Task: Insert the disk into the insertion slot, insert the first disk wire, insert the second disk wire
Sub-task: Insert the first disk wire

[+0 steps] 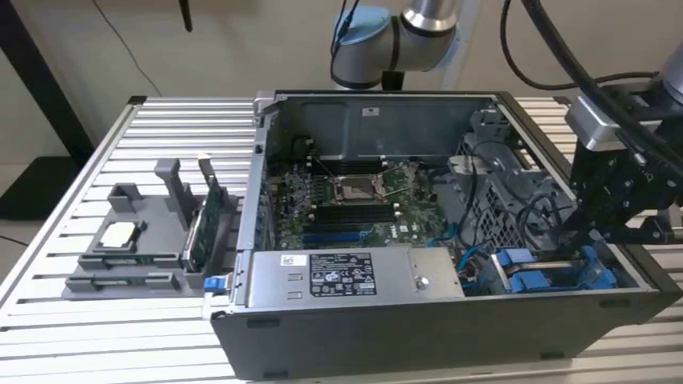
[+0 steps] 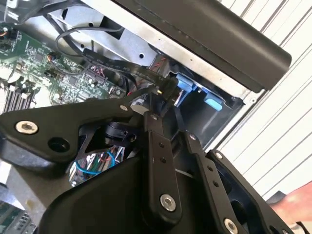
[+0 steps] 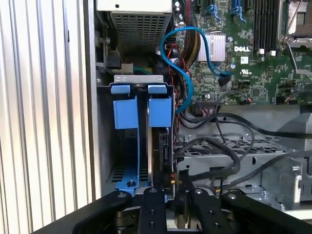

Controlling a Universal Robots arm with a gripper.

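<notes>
While the disk sits edge-on in the insertion slot, its blue carrier level with its neighbour, the gripper hovers just behind it. The fingers are part open and empty, just short of a black disk wire whose plug is at the disk's rear edge inside the computer case.

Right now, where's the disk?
The disk stands in the bay at the case's near corner on the exterior view's right, beside the power-supply box. In the first wrist view the hand is at its edge.
</notes>
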